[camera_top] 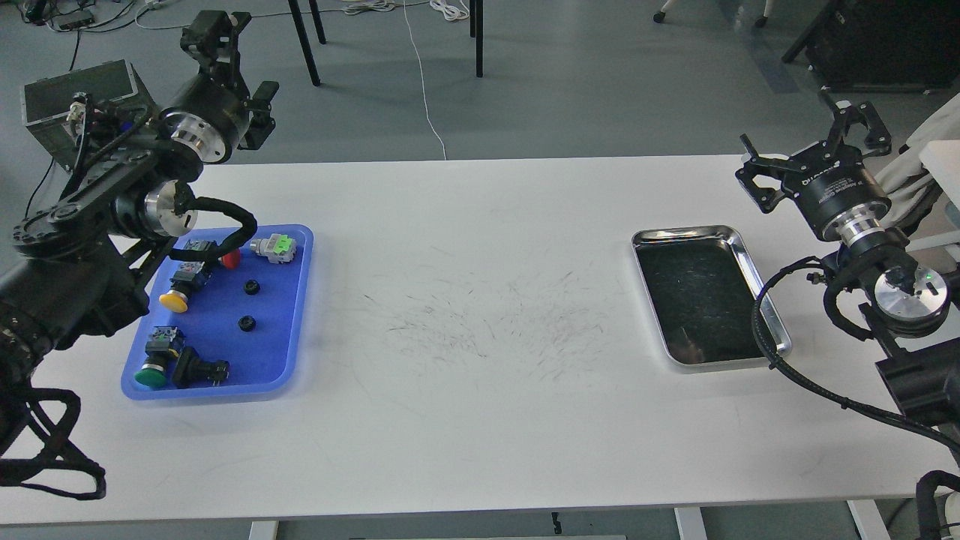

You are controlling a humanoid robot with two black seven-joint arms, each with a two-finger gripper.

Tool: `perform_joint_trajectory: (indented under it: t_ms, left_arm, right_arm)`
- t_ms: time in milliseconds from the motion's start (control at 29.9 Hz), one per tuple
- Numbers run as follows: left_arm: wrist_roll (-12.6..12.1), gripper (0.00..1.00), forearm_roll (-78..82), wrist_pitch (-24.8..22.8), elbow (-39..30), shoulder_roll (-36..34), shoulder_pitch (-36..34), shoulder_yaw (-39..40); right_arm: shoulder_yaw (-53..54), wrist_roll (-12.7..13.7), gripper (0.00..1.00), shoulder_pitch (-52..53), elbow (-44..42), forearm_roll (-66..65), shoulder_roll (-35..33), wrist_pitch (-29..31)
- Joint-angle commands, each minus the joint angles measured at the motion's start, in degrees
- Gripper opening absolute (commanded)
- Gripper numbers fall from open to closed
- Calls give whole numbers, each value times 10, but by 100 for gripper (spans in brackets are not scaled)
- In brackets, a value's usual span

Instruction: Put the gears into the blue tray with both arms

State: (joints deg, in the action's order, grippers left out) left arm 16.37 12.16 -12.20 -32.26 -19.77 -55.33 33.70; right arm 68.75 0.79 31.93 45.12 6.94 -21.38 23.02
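The blue tray (274,337) lies at the table's left. Two gears rest in it, one (252,286) near the middle and one (245,323) just below. Several coloured push-buttons sit around them. My left gripper (241,61) is raised high beyond the table's far-left corner, well above and behind the tray. Its fingers are spread and hold nothing. At the right edge my right gripper (806,148) hovers behind the silver tray (751,259), open and empty.
In the blue tray are red (230,258), green-grey (274,246), yellow (174,301), green (152,375) and black (201,369) push-buttons. A grey crate (52,97) and chair legs (304,41) stand on the floor behind. The silver tray's dark inside holds nothing.
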Motion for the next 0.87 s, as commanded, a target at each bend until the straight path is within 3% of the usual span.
perform_joint_trajectory:
  t_ms: [0, 67, 134, 334, 568, 836]
  left_arm:
    - [16, 96, -32, -101, 129, 58, 3, 10]
    - [17, 96, -63, -155, 205, 88, 2, 16]
    - [17, 97, -99, -158, 248, 108, 1, 17]
    - [17, 98, -143, -158, 251, 113, 1, 20]
    - [3, 98, -171, -158, 251, 108, -6, 30]
    - [9, 98, -171, -158, 251, 109, -5, 29]
  right_arm:
    - [0, 0, 99, -3, -8, -1, 3, -2]
    - [0, 0, 99, 0, -8, -2, 5, -2]
    - [-3, 0, 99, 5, -8, -3, 6, -6]
    - [-57, -4, 99, 30, -10, -2, 8, -64]
    - [-54, -7, 99, 16, -6, 1, 16, -59]
    - [-54, -8, 99, 16, 0, 3, 16, -54]
